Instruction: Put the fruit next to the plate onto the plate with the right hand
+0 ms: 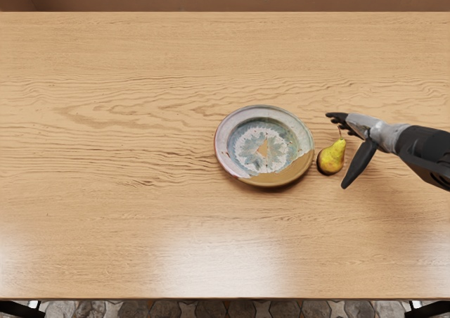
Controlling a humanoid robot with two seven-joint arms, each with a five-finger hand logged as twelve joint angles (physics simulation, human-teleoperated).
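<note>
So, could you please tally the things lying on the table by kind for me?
Plates: 1, the patterned plate, with nothing on it
Fruit: 1, the yellow pear, just right of the plate
Total: 2

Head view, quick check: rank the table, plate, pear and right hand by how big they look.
1. table
2. plate
3. right hand, open beside the pear; it spans more, but may be nearer the camera, so unsure
4. pear
</note>
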